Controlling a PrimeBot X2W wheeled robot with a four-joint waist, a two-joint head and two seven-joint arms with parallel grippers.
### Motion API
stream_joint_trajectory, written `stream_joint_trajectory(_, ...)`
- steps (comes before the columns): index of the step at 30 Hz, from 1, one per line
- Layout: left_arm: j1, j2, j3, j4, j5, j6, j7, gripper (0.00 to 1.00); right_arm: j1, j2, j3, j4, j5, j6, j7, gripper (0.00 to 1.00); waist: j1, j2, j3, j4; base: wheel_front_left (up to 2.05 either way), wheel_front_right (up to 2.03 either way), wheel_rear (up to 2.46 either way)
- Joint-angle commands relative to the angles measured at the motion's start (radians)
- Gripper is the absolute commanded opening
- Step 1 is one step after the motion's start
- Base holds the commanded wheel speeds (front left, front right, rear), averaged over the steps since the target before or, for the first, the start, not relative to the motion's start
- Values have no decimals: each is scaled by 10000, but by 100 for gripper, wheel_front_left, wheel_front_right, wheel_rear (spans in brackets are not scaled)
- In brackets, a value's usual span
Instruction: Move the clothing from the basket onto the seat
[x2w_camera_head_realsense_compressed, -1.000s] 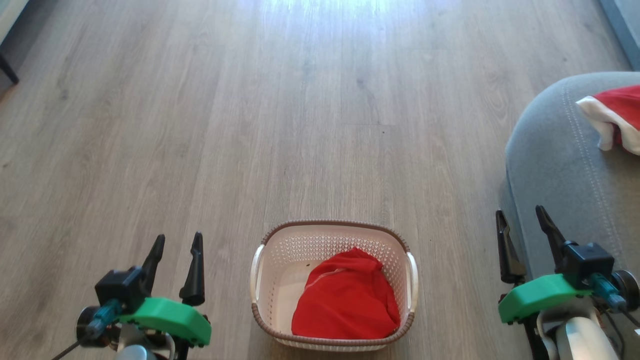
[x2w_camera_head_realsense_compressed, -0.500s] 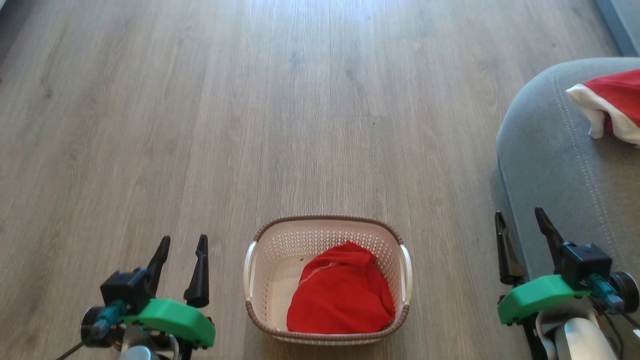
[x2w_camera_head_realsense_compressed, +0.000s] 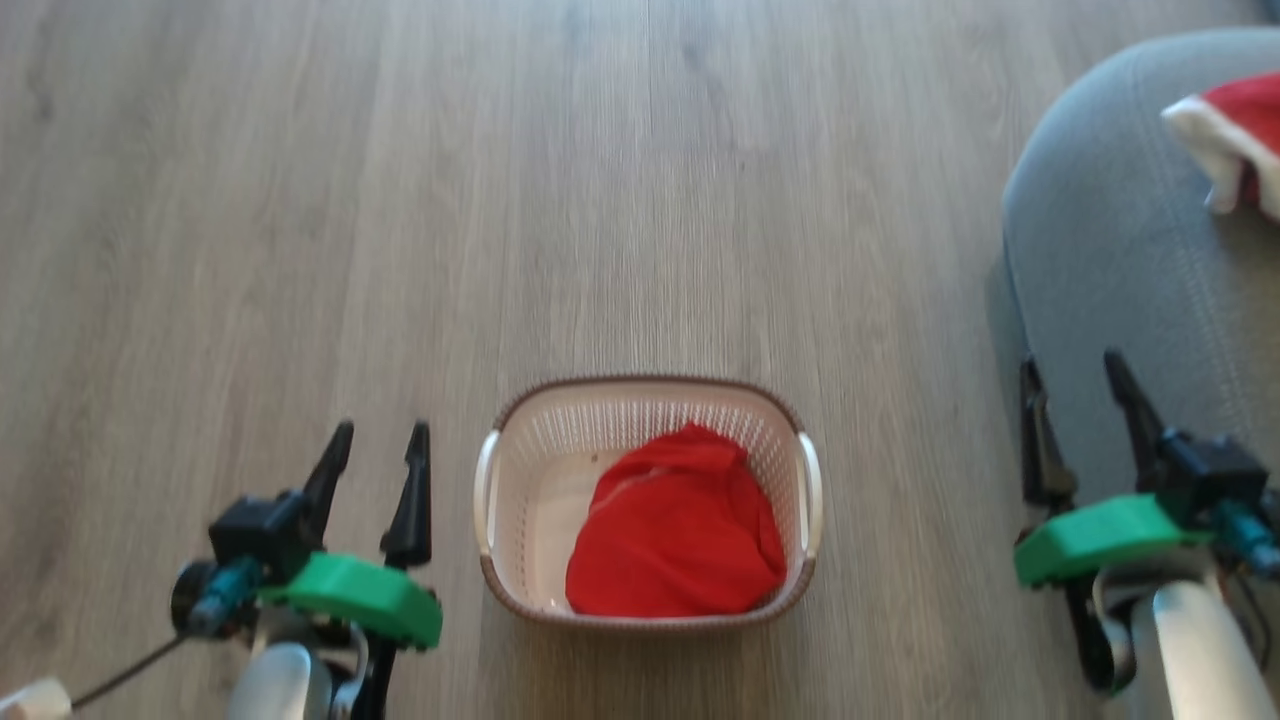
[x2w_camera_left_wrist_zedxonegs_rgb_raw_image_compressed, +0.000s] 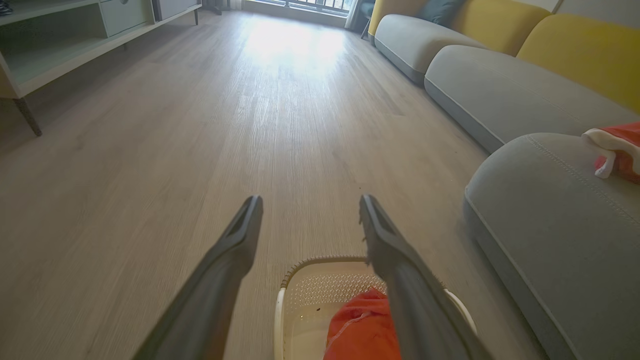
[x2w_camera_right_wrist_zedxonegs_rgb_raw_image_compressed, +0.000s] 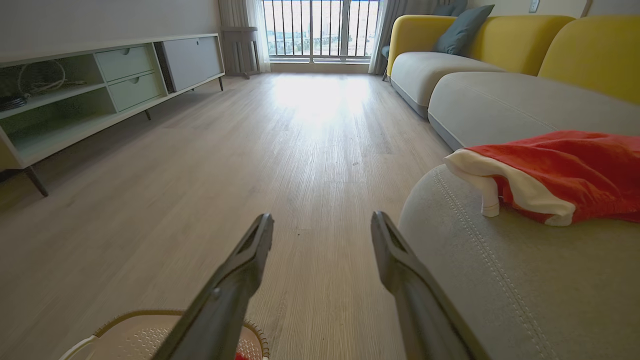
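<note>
A plain red fabric garment (x2w_camera_head_realsense_compressed: 675, 540) lies bunched in the small oval cream plastic basket (x2w_camera_head_realsense_compressed: 590, 425) on the wooden floor (x2w_camera_head_realsense_compressed: 300, 200). A white-trimmed red garment (x2w_camera_head_realsense_compressed: 1235, 130) rests on the large grey upholstered seat (x2w_camera_head_realsense_compressed: 1110, 250). The left fingers (x2w_camera_head_realsense_compressed: 412, 500) and right fingers (x2w_camera_head_realsense_compressed: 1040, 450) stand released, empty.

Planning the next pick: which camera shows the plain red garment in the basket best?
The head view: the plain red garment lies whole, seen from above, in the basket. The left wrist view shows part of it behind the left hand; the right wrist view shows barely a red sliver beside the basket rim.
</note>
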Motion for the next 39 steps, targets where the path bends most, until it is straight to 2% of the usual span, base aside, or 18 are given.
stream_joint_trajectory(1,-634,34,244,-401,65,-4,-51,100,-568,-6,164,-442,45,-2,-66,100,1,0,637,-77,0,0,0)
stream_joint_trajectory(17,-3655,34,-858,-748,338,62,-51,100,-3125,-38,-365,-1627,116,-2,-66,100,1,0,5601,-207,0,0,0)
stream_joint_trajectory(23,-4997,34,-1643,-319,779,83,-51,100,-4085,-84,-311,-1926,127,-2,-66,100,1,0,7194,-311,0,0,0)
stream_joint_trajectory(27,-5593,34,-2240,356,1049,29,-51,100,-4373,-98,-216,-1935,126,-2,-67,100,1,0,7726,-389,0,0,0)
stream_joint_trajectory(28,-5995,34,-2686,989,1224,-15,-51,100,-4491,-100,-155,-1947,127,-2,-67,100,1,0,7944,-440,0,0,0)
stream_joint_trajectory(32,-6786,34,-3713,2131,1268,-123,244,100,-4544,-94,-84,-1956,168,-2,-67,100,1,0,8081,-545,0,0,0)
stream_joint_trajectory(36,-7495,33,-4590,3032,823,6,1257,100,-4541,-87,-53,-1950,228,-2,-67,100,1,0,8094,-666,0,0,0)
stream_joint_trajectory(39,-8041,33,-5140,3642,275,342,2097,100,-4571,-78,21,-1942,264,-2,-67,100,1,0,8105,-782,0,0,0)
